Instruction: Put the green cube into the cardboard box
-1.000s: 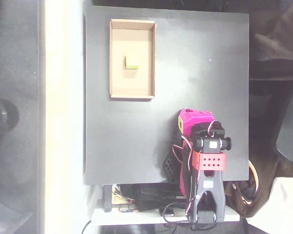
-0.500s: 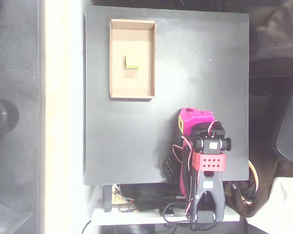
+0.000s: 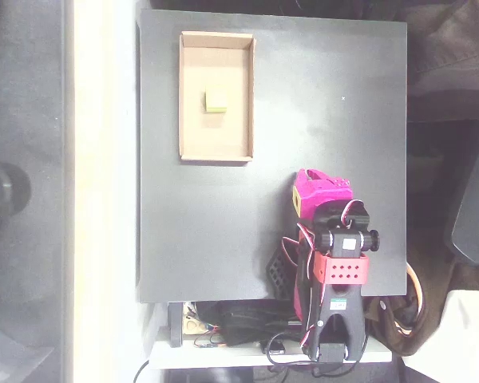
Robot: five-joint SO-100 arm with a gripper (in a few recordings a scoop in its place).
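1. The worktop [image 3: 223, 223] is a large, square, matte black slab seen from overhead, its surface smooth with faint pale smudges toward the right side.
2. The arm [image 3: 335, 295] sits at the worktop's lower right edge, folded over itself. It is built of glossy magenta plastic, a red block pierced with small holes, and black motor housings, with thin red and white wires looping around the joints.
3. The cardboard box [image 3: 184, 96] lies in the upper left part of the worktop, well apart from the arm. It is a shallow rectangular tray of tan card with low upright walls and a flat, light brown floor, its long side running up and down the picture.
4. The pincer [image 3: 315, 187] is the magenta tip of the arm pointing toward the top of the picture, with a small yellow patch on its left side. Whether it is clenched or released cannot be told from above.
5. The green cube [image 3: 216, 101] rests on the box floor, slightly above centre, clear of all four walls. It is small, lime yellow-green, with plain matte faces.
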